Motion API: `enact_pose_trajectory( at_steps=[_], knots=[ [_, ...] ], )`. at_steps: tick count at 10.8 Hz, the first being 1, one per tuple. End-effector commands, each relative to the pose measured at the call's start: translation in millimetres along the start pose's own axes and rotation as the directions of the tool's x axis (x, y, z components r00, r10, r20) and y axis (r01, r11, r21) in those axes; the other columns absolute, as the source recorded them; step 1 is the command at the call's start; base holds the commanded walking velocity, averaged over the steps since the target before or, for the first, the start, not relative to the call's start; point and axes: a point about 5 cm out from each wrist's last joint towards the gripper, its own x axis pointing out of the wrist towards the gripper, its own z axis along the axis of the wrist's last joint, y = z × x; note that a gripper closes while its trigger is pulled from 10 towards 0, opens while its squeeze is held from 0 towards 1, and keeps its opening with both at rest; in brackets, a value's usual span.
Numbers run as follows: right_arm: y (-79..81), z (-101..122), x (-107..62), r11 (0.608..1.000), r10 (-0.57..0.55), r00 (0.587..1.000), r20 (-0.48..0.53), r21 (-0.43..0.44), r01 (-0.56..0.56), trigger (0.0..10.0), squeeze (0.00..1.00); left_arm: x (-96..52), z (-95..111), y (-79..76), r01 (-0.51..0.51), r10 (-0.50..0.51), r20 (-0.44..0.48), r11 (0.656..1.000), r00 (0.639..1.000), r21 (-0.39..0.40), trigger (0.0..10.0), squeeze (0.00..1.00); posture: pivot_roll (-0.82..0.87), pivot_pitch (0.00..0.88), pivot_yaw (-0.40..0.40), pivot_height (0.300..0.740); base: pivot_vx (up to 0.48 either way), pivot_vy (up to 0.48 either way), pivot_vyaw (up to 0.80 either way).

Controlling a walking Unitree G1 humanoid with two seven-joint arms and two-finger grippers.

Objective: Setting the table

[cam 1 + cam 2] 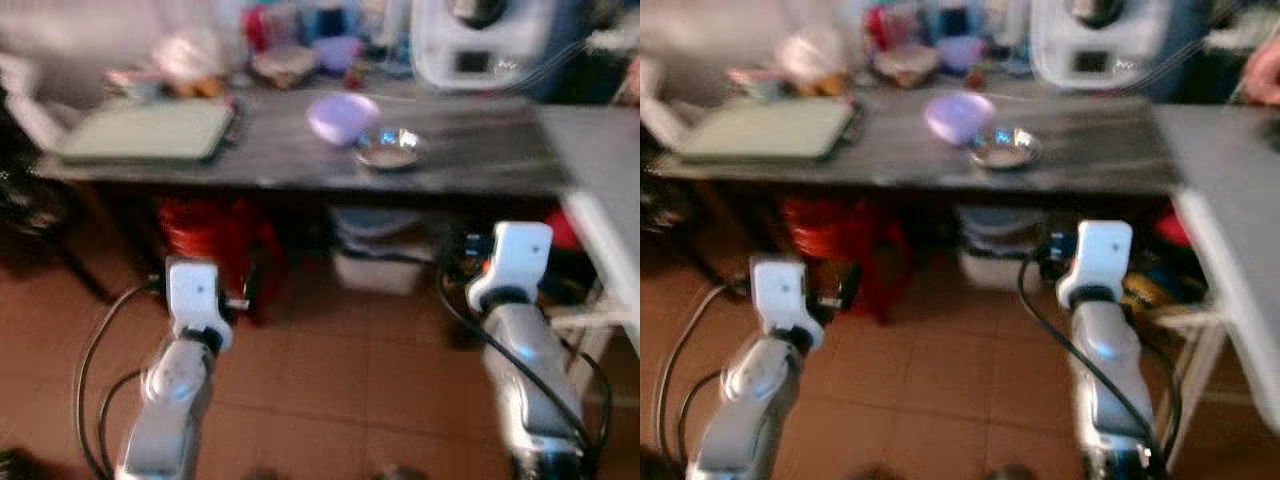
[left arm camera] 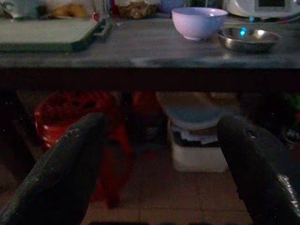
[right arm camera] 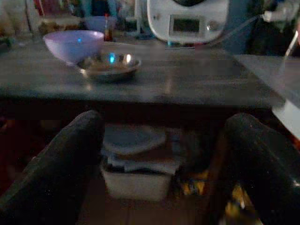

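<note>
A lilac bowl [image 1: 342,117] stands on the dark grey table [image 1: 480,165], with a shallow metal bowl [image 1: 388,150] touching or nearly touching its right side. A flat green board [image 1: 150,130] lies at the table's left end. Both silver arms reach forward below the table's front edge, the left arm [image 1: 195,300] and the right arm [image 1: 515,265]. In the left wrist view my left gripper [image 2: 159,154] is open and holds nothing, and it faces the table edge. My right gripper [image 3: 164,154] is open too, below and in front of both bowls [image 3: 75,44].
A white kitchen appliance [image 1: 480,40] and cluttered jars and food stand at the table's back. Under the table are a red stool [image 1: 205,230] and a white box [image 1: 380,265]. A pale table [image 1: 600,160] adjoins on the right. A person's hand [image 1: 1265,70] shows at far right. The head views are blurred.
</note>
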Motion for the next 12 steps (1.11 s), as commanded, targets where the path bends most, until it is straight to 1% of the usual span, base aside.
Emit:
enact_pose_trajectory(
  at_steps=[1,2,3,4,5,6,7,9,12],
  knots=[
    [4.1,4,-1.1,1.0,0.003,1.0,0.015,-0.023,-0.003,10.0,0.0,-3.4,5,3.0,0.008,-0.008,0.027,1.0,1.0,0.006,10.0,0.0,-0.05,0.0,0.058,0.74,0.0,-0.469,0.0],
    [2.1,1,-4.6,0.998,-0.004,1.0,0.022,-0.058,0.005,10.0,0.0,-6.6,3,3.6,0.009,-0.009,0.015,1.0,1.0,0.004,10.0,0.0,-0.05,0.0,0.059,0.74,0.0,-0.472,0.0],
    [-5.4,-2,-11.7,0.995,-0.042,0.998,0.04,-0.084,0.045,10.0,0.0,-12.3,1,5.2,0.01,-0.01,0.007,1.0,1.0,0.015,10.0,0.0,-0.05,0.0,0.061,0.74,0.0,-0.465,0.0],
    [-6.9,-5,-15.7,0.998,-0.02,0.999,0.025,-0.057,0.021,10.0,0.0,-17.0,-3,4.9,0.032,-0.031,-0.015,0.999,0.999,0.011,10.0,0.0,-0.05,0.0,0.065,0.74,0.0,-0.461,0.0],
    [-6.3,-6,-15.1,0.997,-0.036,0.999,0.01,-0.073,0.037,10.0,0.0,-17.6,-2,-1.5,0.082,-0.082,-0.018,0.996,0.997,0.018,10.0,0.0,-0.05,0.0,0.065,0.74,0.0,-0.45,0.0],
    [-5.7,-3,-14.4,0.998,-0.041,0.999,0.032,-0.05,0.042,10.0,0.0,-16.9,1,-6.5,0.113,-0.113,-0.005,0.993,0.994,0.029,10.0,0.0,-0.04,0.0,0.065,0.74,0.0,-0.431,0.0],
    [-5.3,-3,-12.8,0.999,-0.03,0.999,0.025,-0.028,0.031,10.0,0.0,-16.4,2,-8.1,0.119,-0.119,0.003,0.993,0.993,0.022,10.0,0.0,-0.05,0.0,0.065,0.74,0.0,-0.431,0.0],
    [-5.6,-2,-11.6,1.0,-0.016,0.999,0.031,-0.023,0.016,10.0,0.0,-16.1,2,-7.3,0.128,-0.128,-0.002,0.991,0.992,0.026,10.0,0.0,-0.05,0.0,0.063,0.74,0.0,-0.435,-0.62],
    [-3.5,1,-8.3,0.999,0.014,0.999,0.048,-0.032,-0.012,10.0,0.0,-14.1,3,-7.8,0.131,-0.132,0.002,0.991,0.991,0.031,10.0,0.0,-0.05,0.0,0.062,0.74,0.0,-0.439,0.0]
  ],
)
